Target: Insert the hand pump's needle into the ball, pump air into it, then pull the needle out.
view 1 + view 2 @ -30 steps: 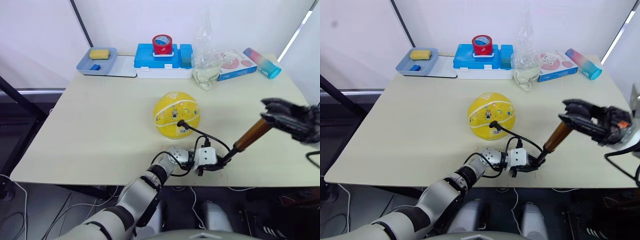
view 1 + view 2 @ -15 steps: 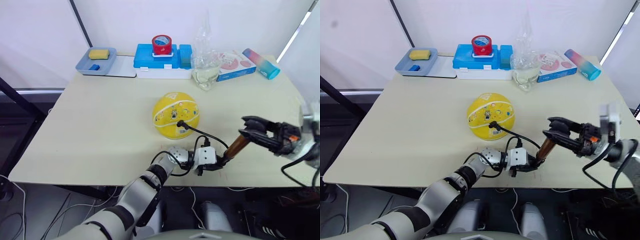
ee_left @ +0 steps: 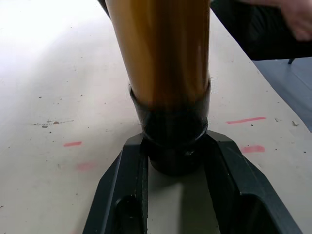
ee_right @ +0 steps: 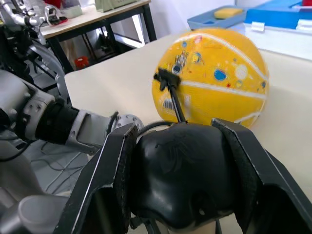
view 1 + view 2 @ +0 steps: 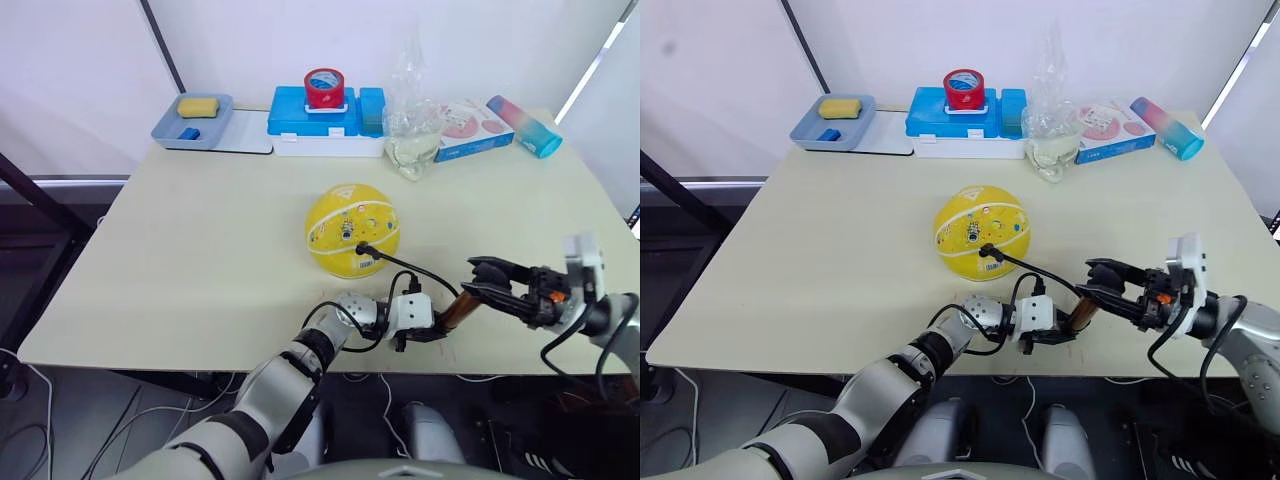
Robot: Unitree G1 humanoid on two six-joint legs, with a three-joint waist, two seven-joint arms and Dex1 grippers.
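- Beige counter (image 5: 200, 250) under a white backdrop; clutter sits in a row along the upper edge of the frame: grey tray (image 5: 196, 122), blue box (image 5: 325, 115) with red tape roll (image 5: 325, 88) on top, clear bag (image 5: 411, 125).
- Ball (image 5: 352, 230) sits mid-frame, round, well apart from that row. Hose fitting is seated in its lower right face, so the needle (image 4: 165, 78) reads as inserted; the pin itself is hidden.
- Hand pump (image 5: 452, 310) lies low near the front edge, lower centre-right, tilted up toward the right.
- Left gripper (image 5: 428, 333) is clamped on the pump's black base cap; in the left wrist view both fingers (image 3: 124, 185) press its sides.
- Right gripper (image 5: 1108, 290) is wrapped closed over the black handle; in the right wrist view both fingers touch it.
- Change vs a second ago: the handle was high at the right with a long run of gold barrel showing. Now it's low and close to the base, with just a short stub of barrel visible. That's a compression stroke, so pumping is under way.
- Judgement: more strokes likely, then needle pull-out remains.
- Room: open counter left of and behind the ball, and to the right for the upstroke. Pump base is just beside the front edge, so there's little margin there. The hose has slack.
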